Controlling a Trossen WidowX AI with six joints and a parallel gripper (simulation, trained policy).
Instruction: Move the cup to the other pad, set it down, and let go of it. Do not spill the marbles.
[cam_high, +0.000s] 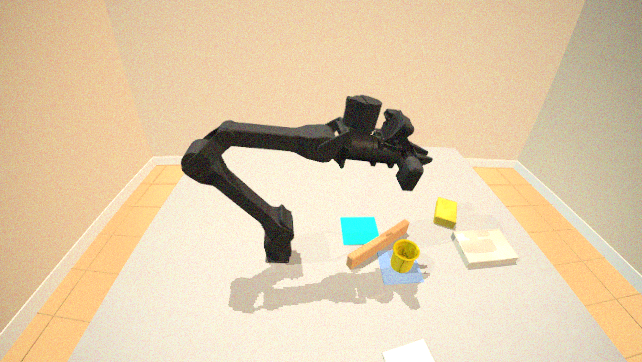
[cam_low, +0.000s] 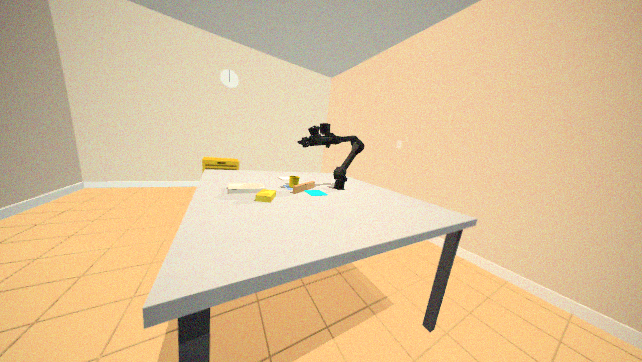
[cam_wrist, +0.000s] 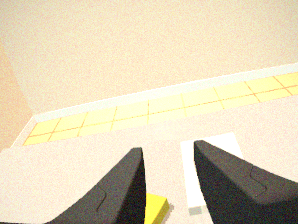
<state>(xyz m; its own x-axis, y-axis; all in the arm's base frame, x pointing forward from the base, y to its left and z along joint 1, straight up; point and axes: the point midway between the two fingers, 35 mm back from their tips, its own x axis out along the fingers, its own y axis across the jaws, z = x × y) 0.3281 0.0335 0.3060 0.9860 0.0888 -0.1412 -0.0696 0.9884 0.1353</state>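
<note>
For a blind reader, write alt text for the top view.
A yellow cup stands on a blue pad, beside an orange bar that lies between it and a cyan pad. The black arm's gripper hangs above the table, away from the cup; a yellow block lies to the right.
</note>
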